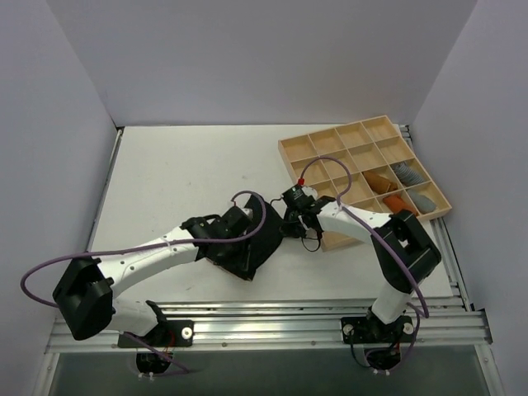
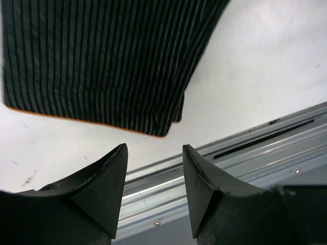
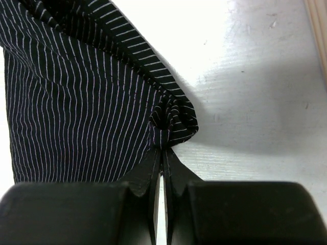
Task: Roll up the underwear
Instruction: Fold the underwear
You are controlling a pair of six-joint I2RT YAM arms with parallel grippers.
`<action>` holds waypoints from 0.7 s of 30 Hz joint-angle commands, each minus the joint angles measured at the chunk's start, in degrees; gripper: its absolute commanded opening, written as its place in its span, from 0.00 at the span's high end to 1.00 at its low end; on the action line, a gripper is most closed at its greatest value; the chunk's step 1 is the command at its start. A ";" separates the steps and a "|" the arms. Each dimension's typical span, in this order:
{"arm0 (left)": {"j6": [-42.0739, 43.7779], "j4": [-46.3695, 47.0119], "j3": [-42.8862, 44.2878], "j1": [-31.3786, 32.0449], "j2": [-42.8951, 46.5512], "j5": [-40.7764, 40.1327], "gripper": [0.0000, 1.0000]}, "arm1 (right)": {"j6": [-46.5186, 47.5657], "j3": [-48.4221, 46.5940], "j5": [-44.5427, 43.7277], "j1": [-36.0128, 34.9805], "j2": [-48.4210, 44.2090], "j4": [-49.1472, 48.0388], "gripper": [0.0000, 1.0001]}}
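Note:
The underwear [image 1: 262,239] is black with thin pale stripes and lies mid-table between the two grippers. In the left wrist view its flat part [image 2: 102,61] shows an orange hem, just beyond my fingertips. My left gripper [image 1: 233,249] [image 2: 155,148] is open and empty, hovering over the garment's near edge. My right gripper [image 1: 289,224] [image 3: 163,150] is shut on a bunched corner of the underwear [image 3: 76,117] at its right side, pinching the fabric between the fingertips.
A wooden compartment tray [image 1: 330,144] stands at the back right and holds orange rolls [image 1: 381,180] and grey rolls [image 1: 407,172]. An aluminium rail [image 1: 272,318] [image 2: 245,148] runs along the table's near edge, close to the garment. White walls enclose the table.

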State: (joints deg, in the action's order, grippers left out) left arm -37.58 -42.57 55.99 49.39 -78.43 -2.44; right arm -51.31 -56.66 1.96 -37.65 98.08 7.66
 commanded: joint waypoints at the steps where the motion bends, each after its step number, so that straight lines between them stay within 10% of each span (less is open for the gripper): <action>1: -4.51 2.48 -0.79 3.95 1.97 -4.50 0.44 | -2.57 1.20 -0.02 -0.50 -3.16 -0.72 1.00; 21: -10.40 -3.40 5.89 16.80 -12.97 -17.25 0.39 | -4.41 5.34 0.15 -0.67 -6.68 -2.03 1.00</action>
State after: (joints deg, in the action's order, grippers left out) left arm -46.52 -44.25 59.72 65.71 -90.52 -16.23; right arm -54.89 -52.05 2.55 -37.93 93.60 4.95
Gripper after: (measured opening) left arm 0.603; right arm 0.004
